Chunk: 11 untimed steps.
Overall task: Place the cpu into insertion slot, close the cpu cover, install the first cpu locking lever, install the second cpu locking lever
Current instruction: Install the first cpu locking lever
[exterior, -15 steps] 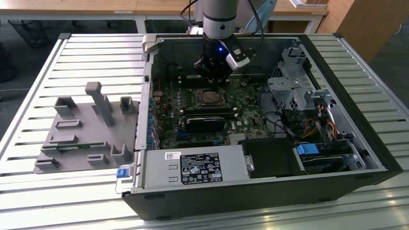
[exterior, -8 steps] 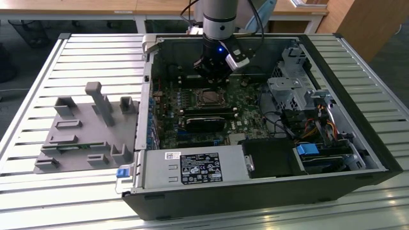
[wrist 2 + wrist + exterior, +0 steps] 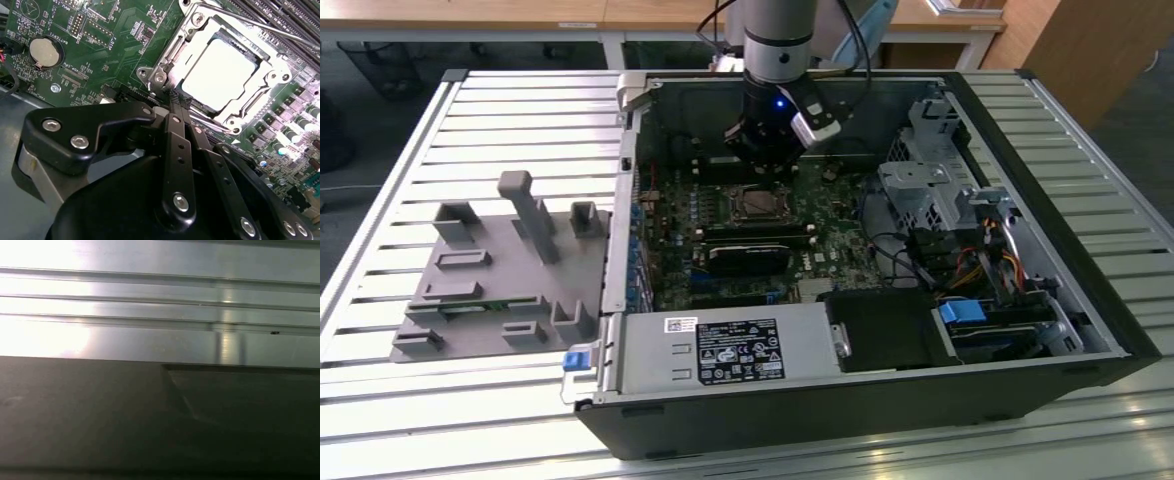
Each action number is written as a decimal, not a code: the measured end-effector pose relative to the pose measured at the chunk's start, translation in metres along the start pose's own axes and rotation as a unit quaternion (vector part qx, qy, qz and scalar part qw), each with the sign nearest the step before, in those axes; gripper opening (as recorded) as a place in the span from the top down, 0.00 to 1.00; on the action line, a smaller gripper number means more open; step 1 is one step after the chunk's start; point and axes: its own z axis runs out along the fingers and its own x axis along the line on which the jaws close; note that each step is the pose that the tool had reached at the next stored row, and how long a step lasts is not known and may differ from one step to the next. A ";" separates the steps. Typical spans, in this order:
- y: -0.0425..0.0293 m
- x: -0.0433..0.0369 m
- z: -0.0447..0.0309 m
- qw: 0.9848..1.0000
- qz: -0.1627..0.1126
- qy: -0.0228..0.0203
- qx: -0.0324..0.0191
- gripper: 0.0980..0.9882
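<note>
One cpu [image 3: 220, 75] sits under the lowered cpu cover [image 3: 272, 77] just beyond the gripper [image 3: 176, 100]; its fingers meet, holding nothing visible, likelier for pushing than carrying.

A robotics lab or workshop: an opened computer case [image 3: 854, 415] on a slatted metal bench [image 3: 467, 420], wooden desks [image 3: 494, 12] behind.

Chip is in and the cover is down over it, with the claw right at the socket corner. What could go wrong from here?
1. The claw, shut, sits at a corner of the cover that frames the chip. A sideways slip might scrape the green board.
2. Small upright cylinders stand on the board close beside the cover. A wide sweep could knock them.
</note>
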 end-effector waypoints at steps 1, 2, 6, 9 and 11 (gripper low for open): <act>0.0000 0.0000 -0.0005 1.000 0.000 0.000 0.000 0.99; 0.0000 0.0000 -0.0012 1.000 0.000 0.000 0.000 0.99; -0.0001 -0.0001 -0.0026 1.000 0.000 0.000 0.000 0.99; -0.0001 -0.0001 -0.0030 1.000 0.000 0.000 0.000 0.99; -0.0002 -0.0001 -0.0039 1.000 0.000 0.000 0.000 0.99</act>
